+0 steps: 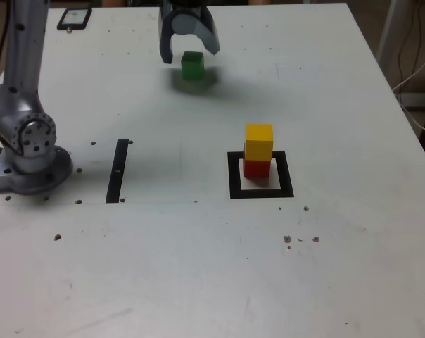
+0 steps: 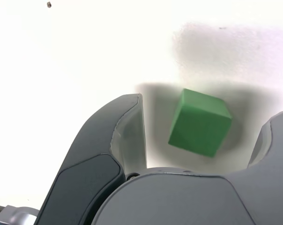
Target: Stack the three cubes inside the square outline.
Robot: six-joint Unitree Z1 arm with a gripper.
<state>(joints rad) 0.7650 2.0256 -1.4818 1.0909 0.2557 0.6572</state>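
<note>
The green cube [image 1: 192, 65] rests on the white table near its far edge. My gripper [image 1: 190, 55] hovers over it, open, with a dark finger on either side. In the wrist view the green cube [image 2: 199, 123] lies between the spread fingers of the gripper [image 2: 212, 105], turned at a slight angle and touching neither one. The yellow cube [image 1: 259, 141] stands on top of the red cube [image 1: 256, 167]. That pair sits inside the square outline [image 1: 262, 191] toward the exterior view's right.
The arm's grey base [image 1: 26, 151] stands at the exterior view's left, with a thin black strip [image 1: 117, 170] beside it. A small dark device [image 1: 74, 19] lies at the far left corner. The table's right edge runs past a pale cable [image 1: 414, 70].
</note>
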